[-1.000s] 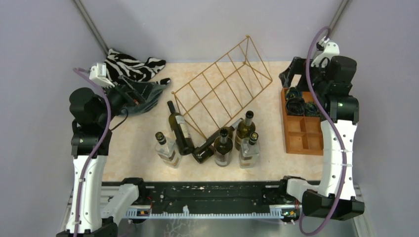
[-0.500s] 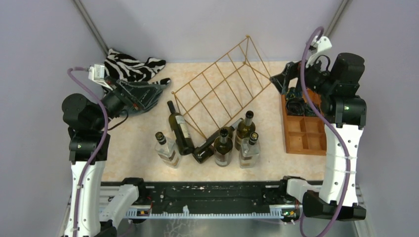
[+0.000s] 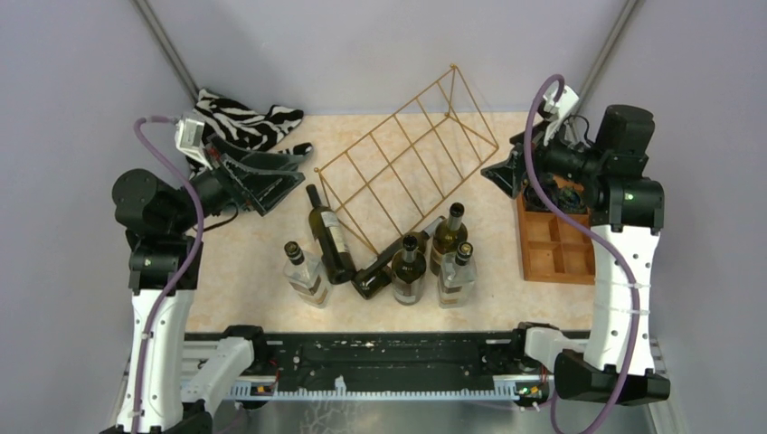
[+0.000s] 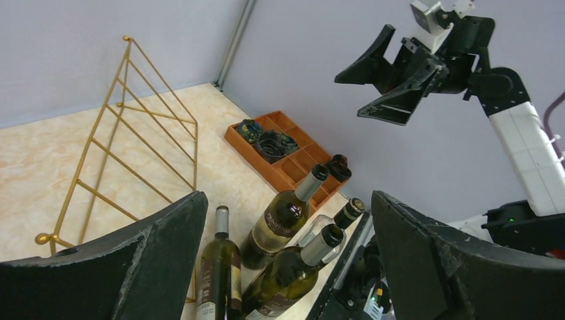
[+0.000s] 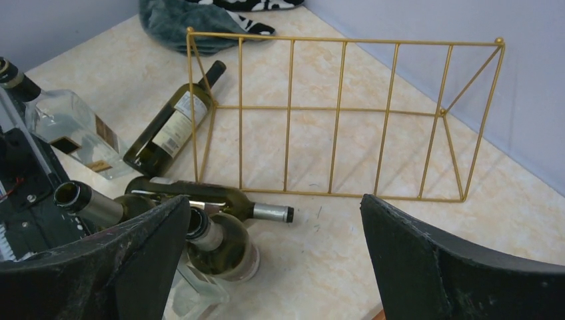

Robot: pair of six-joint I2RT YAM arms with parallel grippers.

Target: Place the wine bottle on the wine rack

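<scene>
Both arms on the move! The right black two-finger gripper [image 3: 502,168] has swung off the orange wooden compartment tray [image 3: 552,253] toward the gold wire wedge-shaped wine rack [image 3: 404,155]. The left black gripper [image 3: 294,169] has tipped toward it too. Fingers are spread wide on both and nothing is held, so I read this as an approach only. The rack hasn't budged, every cell bare.

The count: two arms, one rack, one tray, one zebra-striped cloth [image 3: 240,122], six bottles. The bottles huddle in front of the rack, unmoved. Two dark ones lie flat, including the dark green wine bottle with a pale label [image 3: 330,237] at the rack's near-left corner. None racked yet.
</scene>
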